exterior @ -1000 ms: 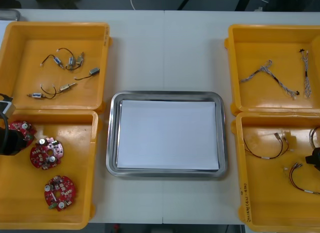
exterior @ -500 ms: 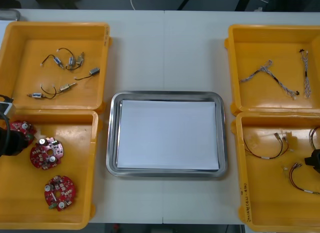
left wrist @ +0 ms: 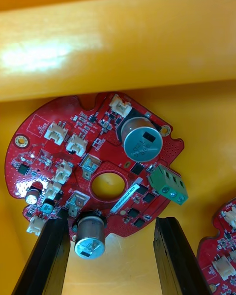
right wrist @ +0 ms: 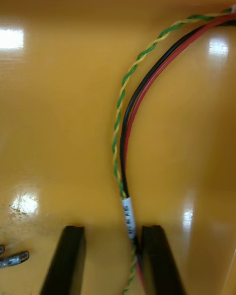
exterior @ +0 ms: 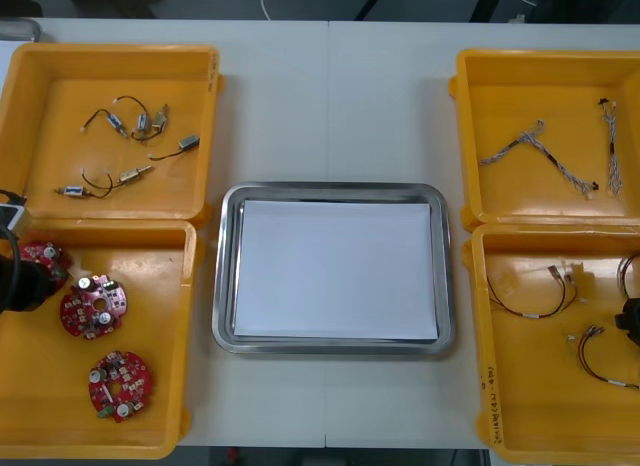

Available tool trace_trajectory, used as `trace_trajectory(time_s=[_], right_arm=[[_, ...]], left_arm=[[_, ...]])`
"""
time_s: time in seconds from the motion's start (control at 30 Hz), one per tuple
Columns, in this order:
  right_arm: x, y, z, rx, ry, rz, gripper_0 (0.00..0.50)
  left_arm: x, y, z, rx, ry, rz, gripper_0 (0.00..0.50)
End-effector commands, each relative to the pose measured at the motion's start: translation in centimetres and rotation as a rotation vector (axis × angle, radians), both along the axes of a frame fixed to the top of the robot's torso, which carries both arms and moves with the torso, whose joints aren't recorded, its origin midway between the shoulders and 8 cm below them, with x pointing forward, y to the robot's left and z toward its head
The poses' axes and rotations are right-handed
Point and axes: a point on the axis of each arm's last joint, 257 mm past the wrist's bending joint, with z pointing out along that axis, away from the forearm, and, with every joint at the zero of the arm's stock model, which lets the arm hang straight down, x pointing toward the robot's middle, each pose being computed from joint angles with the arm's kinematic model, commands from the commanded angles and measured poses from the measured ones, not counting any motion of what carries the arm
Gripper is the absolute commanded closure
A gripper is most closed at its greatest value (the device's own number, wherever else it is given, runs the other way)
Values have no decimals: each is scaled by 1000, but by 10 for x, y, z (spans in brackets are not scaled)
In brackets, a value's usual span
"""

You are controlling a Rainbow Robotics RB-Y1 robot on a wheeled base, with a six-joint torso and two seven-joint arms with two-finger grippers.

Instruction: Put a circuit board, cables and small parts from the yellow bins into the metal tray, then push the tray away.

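Observation:
My left gripper (left wrist: 112, 223) is open in the near left yellow bin (exterior: 150, 426), its fingers (left wrist: 44, 260) either side of the near edge of a round red circuit board (left wrist: 73, 142). From the front it shows at the left edge (exterior: 15, 281), beside that board (exterior: 42, 256). Two more boards (exterior: 93, 306) (exterior: 120, 384) lie close by. In the near right bin (exterior: 520, 406), my right gripper (right wrist: 113, 228) has its fingers apart around a cable bundle (right wrist: 125, 127) of red, black and twisted yellow-green wires, which runs close to one finger (right wrist: 157, 260). Its dark tip shows at the right edge (exterior: 630, 321).
The metal tray (exterior: 335, 189), white inside, sits in the middle between the bins. Small metal parts (exterior: 130, 146) lie in the far left bin. Twisted blue and white cables (exterior: 550, 156) lie in the far right bin. More cables (exterior: 530, 296) lie in the near right bin.
The left arm has edged slightly toward the view's left side. The things in the bins lie as before.

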Motion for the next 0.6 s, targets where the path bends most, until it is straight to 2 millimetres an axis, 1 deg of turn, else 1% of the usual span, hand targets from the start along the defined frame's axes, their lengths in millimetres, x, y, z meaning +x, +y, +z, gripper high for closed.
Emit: trace_trajectory(time_s=[0.03,0.07,0.1,0.13,0.33,0.47,0.57,0.6], right_arm=[[-17,-5,-14,-28,50,38,500],[-17,-5,-14,-29,48,39,500],[-17,-5,-14,-29,48,38,500],[-17,-6,-14,-30,47,37,500],[-15,-8,-11,-28,38,29,500],[-15,-16,-3,-27,34,12,500],[-14,-21,9,-27,29,7,500],[-14,-23,17,-27,28,4,500]], left_arm=[[-11,17,-6,74,28,-36,51],[-11,16,-6,72,27,-38,144],[-11,16,-6,74,26,-40,338],[-11,16,-7,73,25,-40,499],[-11,18,-8,84,18,-50,500],[-12,18,-8,81,19,-53,500],[-12,17,-8,79,21,-56,500],[-13,16,-9,77,23,-56,500]])
